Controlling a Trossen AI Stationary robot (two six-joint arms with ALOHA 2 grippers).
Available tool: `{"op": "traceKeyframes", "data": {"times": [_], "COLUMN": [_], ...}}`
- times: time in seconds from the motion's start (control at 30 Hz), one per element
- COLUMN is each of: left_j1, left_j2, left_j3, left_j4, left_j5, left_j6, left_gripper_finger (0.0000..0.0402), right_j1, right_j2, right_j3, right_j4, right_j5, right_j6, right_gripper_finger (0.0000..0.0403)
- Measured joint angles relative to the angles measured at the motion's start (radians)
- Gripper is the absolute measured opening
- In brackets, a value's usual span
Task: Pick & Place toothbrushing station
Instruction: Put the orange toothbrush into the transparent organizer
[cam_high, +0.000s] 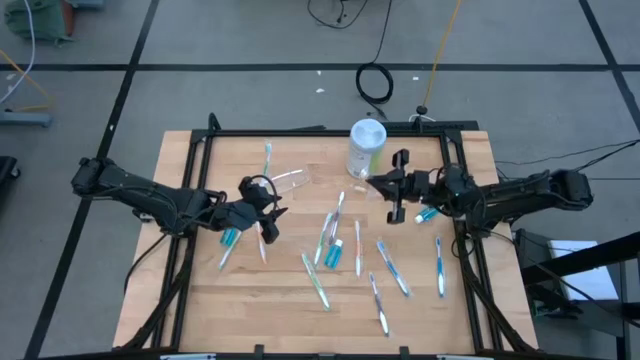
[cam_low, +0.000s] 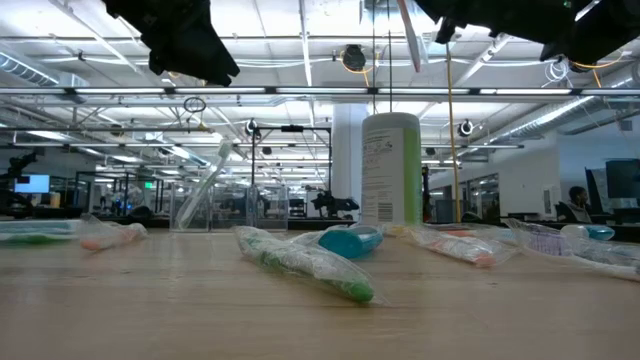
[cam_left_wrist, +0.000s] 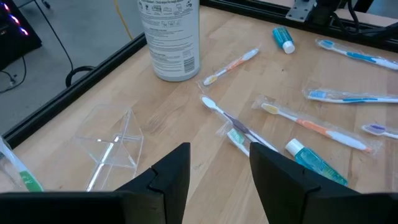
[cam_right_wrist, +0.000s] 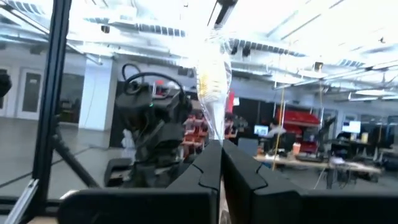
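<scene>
My right claw (cam_right_wrist: 219, 155) is clamped tight on a wrapped toothbrush (cam_right_wrist: 211, 87), lifted off the table. My left claw (cam_left_wrist: 217, 168) hangs open and empty near the clear cup (cam_left_wrist: 112, 146).

canister (cam_high: 366, 146) at table's (cam_high: 180, 300) rear centre, clear cup (cam_high: 290, 180) lying left of it, toothbrushes (cam_high: 330, 228) scattered in front

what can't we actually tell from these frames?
- Wrapped toothbrush pinched in the shut right gripper: colour washed out by ceiling glare in the right wrist view; too small in the high view.
- Clear cup: its outline is faint in the high view and lost against the background in the low view.
- Left gripper, open over the table: in the low view its upper part is cut off by the top edge.
</scene>
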Motion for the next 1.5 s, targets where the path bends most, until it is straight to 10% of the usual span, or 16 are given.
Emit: {"op": "traceKeyframes", "data": {"times": [1.07, 1.5], "left_j1": [0.102, 0.319], "left_j2": [-0.001, 0.053], "left_j3": [0.001, 0.001], "left_j4": [0.692, 0.764], "left_j5": [-0.002, 0.416], "left_j6": [0.619, 0.539], "left_gripper_finger": [0.0172, 0.0172], "right_j1": [-0.175, -0.174], "right_j2": [0.483, 0.551], "right_j3": [0.318, 0.368], "right_j4": [0.144, 0.144], "right_j5": [-0.254, -0.284], "right_j6": [0.161, 0.208], "right_gripper_finger": [0.0000, 0.0000]}}
